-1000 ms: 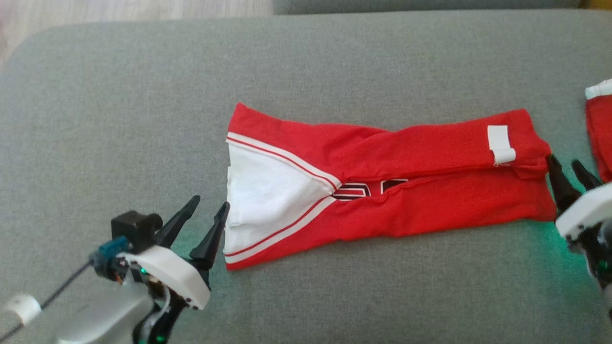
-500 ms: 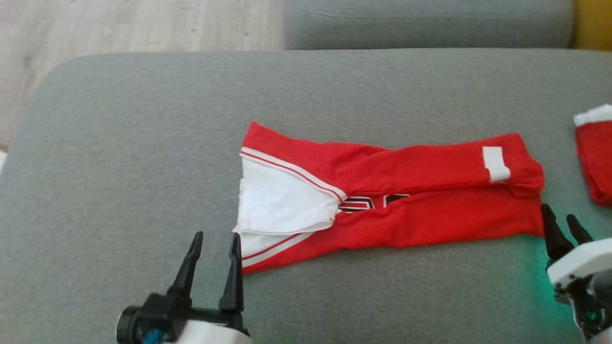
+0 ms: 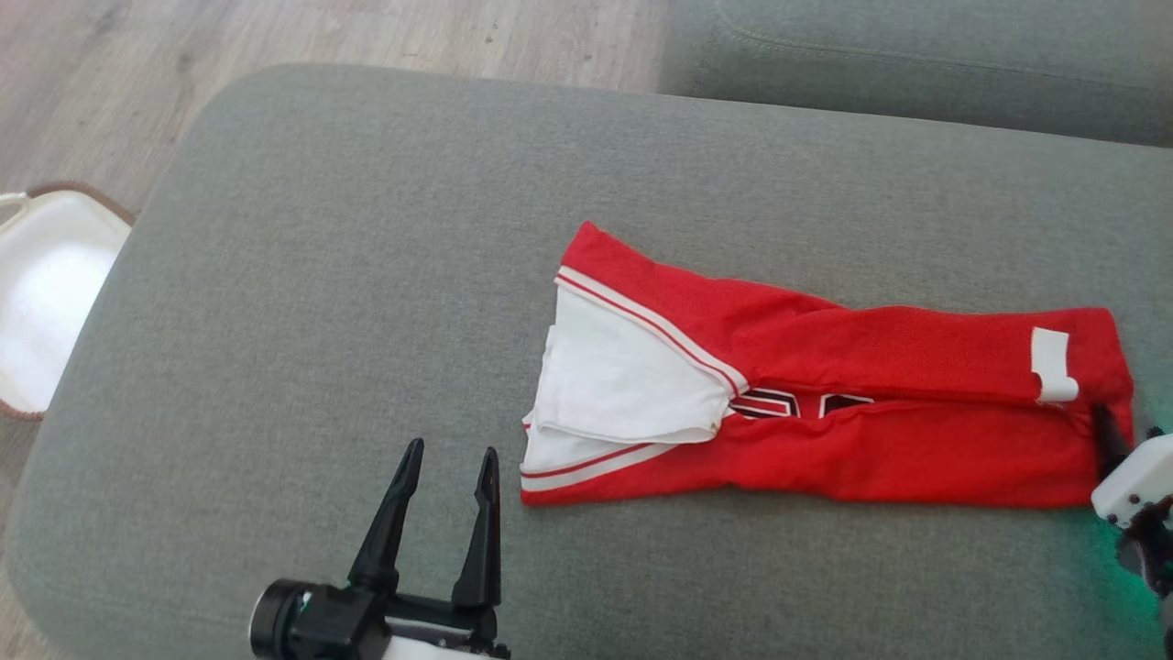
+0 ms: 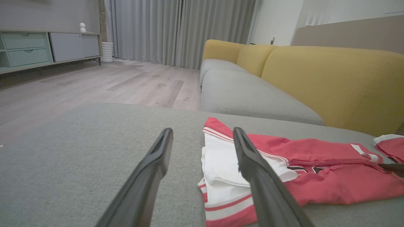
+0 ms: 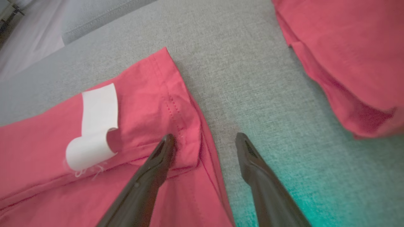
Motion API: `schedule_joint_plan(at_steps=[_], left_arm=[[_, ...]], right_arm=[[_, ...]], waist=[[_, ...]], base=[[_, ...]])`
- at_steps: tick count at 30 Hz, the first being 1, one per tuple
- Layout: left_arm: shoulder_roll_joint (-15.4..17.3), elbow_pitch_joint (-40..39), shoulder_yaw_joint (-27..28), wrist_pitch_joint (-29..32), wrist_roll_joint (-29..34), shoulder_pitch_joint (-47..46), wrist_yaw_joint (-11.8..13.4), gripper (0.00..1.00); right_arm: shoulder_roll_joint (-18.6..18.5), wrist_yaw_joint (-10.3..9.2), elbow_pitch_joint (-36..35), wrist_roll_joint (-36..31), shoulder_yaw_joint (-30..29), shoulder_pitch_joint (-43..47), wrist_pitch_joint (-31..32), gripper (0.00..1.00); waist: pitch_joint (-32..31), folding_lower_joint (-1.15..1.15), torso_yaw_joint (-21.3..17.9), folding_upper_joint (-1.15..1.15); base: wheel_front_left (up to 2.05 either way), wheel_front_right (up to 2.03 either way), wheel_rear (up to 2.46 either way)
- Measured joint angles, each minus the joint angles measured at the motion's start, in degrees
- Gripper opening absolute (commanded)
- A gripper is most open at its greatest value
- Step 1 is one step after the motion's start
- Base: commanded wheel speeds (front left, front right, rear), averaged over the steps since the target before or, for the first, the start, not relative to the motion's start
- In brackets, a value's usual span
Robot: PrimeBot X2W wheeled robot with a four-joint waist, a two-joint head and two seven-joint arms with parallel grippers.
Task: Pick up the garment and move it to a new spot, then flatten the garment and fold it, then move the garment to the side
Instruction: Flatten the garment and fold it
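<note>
The red garment (image 3: pixel 880 394) with a white panel (image 3: pixel 623 376) lies folded lengthwise on the grey cushion (image 3: pixel 367 229), its white end to the left. My left gripper (image 3: pixel 452 451) stands open just left of the garment's near left corner, apart from it. In the left wrist view the left gripper (image 4: pixel 202 132) has bare cushion between its fingers and the white end (image 4: pixel 221 167) behind the right finger. My right gripper (image 3: pixel 1129 431) is at the garment's right end. In the right wrist view the right gripper (image 5: pixel 204 138) is open, one finger over the red hem (image 5: pixel 176 104), the other over bare cushion.
A second red garment (image 5: pixel 341 56) lies on the cushion just right of my right gripper. A white basket (image 3: pixel 46 302) stands on the wood floor to the left. Another grey seat (image 3: pixel 916 55) and yellow sofa backs (image 4: pixel 331 78) lie beyond.
The head camera has shifted, sliding the whole picture right. My left gripper turned to point up the view and drew back from the white end. My right gripper stays at the right end.
</note>
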Motion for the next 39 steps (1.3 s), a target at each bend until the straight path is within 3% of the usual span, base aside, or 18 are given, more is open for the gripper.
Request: schedule_joint_plan(at_steps=[2, 3, 4, 11, 18, 22, 26, 32, 39], left_arm=[[-0.6, 0.2, 0.9, 0.0, 0.7, 0.0, -1.0, 1.00], [-0.8, 0.3, 1.3, 0.0, 1.0, 0.1, -1.5, 1.00], [-1.1, 0.4, 1.8, 0.0, 1.3, 0.2, -1.8, 1.00], [-2.6, 1.3, 4.5, 0.0, 2.9, 1.5, -3.7, 1.00], [-3.3, 1.2, 6.3, 0.0, 4.1, 2.7, -5.3, 1.00], [-3.8, 1.3, 6.5, 0.0, 4.7, 2.8, -6.0, 1.00], [-4.0, 1.8, 6.7, 0.0, 5.0, 3.1, -6.4, 1.00], [-4.1, 2.3, 6.8, 0.0, 5.1, 3.2, -7.2, 1.00], [-4.2, 2.6, 7.1, 0.0, 5.5, 3.3, -7.8, 1.00]], right_arm=[[-0.1, 0.00, 1.4, -1.1, -0.4, -1.0, 0.9, 0.97], [0.0, 0.00, 1.5, -1.1, -0.4, -1.4, 1.7, 0.52], [0.0, 0.00, 1.3, -1.0, -0.3, -1.8, 2.4, 0.00], [0.2, 0.00, -3.8, -0.2, 3.4, 1.1, 3.1, 0.00], [-7.5, 0.00, -9.0, 2.3, 1.5, 5.3, 4.9, 0.00], [-7.7, 0.00, -15.8, 7.8, 0.6, 5.3, 8.6, 0.00], [-3.7, 0.00, -24.6, 13.3, -0.6, 5.4, 12.5, 0.00], [5.6, 0.00, -38.5, 16.9, -1.3, 9.3, 17.2, 0.00], [16.8, -0.01, -45.5, 17.2, 0.3, 11.7, 21.6, 0.00]], waist=[[0.2, 0.00, 0.6, 0.00], [0.3, 0.00, 0.8, 0.00], [0.3, 0.00, 0.9, 0.00], [-1.1, 0.00, -0.4, 0.00], [-2.5, 0.00, -3.0, 0.00], [-3.1, 0.00, -3.8, 0.00], [-3.8, 0.00, -4.1, 0.00], [-5.2, 0.00, -3.7, 0.00], [-5.8, 0.00, -1.8, 0.00]], base=[[0.00, 0.00, 0.00], [0.00, 0.00, 0.00], [0.00, 0.00, 0.00], [0.00, 0.00, 0.00], [0.00, 0.00, 0.00], [0.00, 0.00, 0.00], [0.00, 0.00, 0.00], [0.00, 0.00, 0.00], [0.00, 0.00, 0.00]])
